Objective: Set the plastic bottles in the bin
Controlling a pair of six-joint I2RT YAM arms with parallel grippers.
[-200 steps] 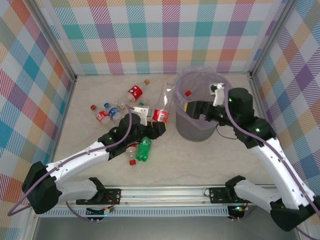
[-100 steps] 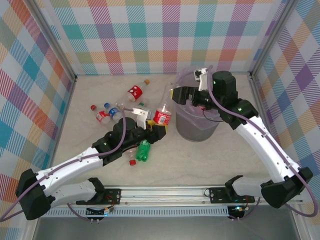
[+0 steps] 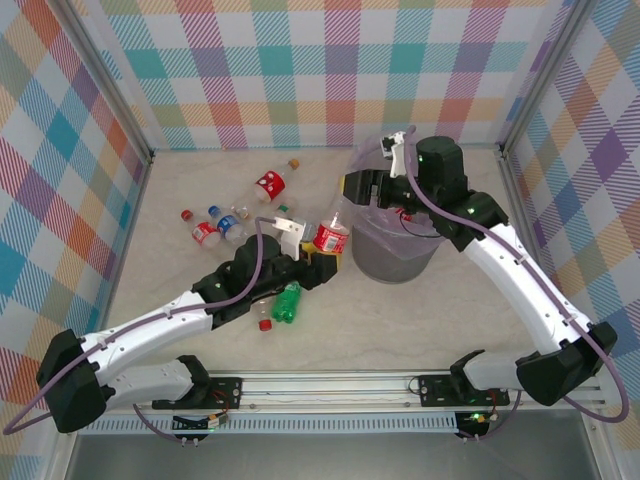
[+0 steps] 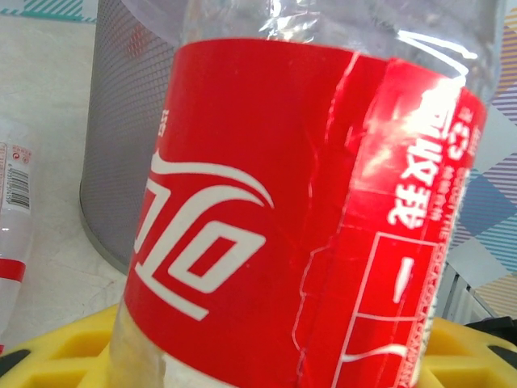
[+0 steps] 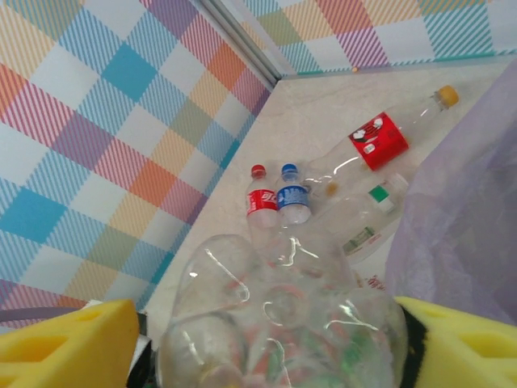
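Just left of the bin [image 3: 385,262], a red-labelled bottle [image 3: 330,237] hangs clear of the table [image 3: 440,300], clamped at its label by the left gripper [image 3: 318,256]. Its base sits between the pads of the right gripper [image 3: 352,187], though I cannot tell whether they grip it. It is not yet binned. Farther left lie a green bottle [image 3: 288,301], an orange-capped bottle [image 3: 270,184] and a pair of small bottles [image 3: 205,233], so much work remains.

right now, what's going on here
The left gripper holds a red-labelled bottle up beside the bin. The right gripper has its fingers either side of that bottle's clear end, though a firm grip can't be confirmed. Several more bottles lie on the table.
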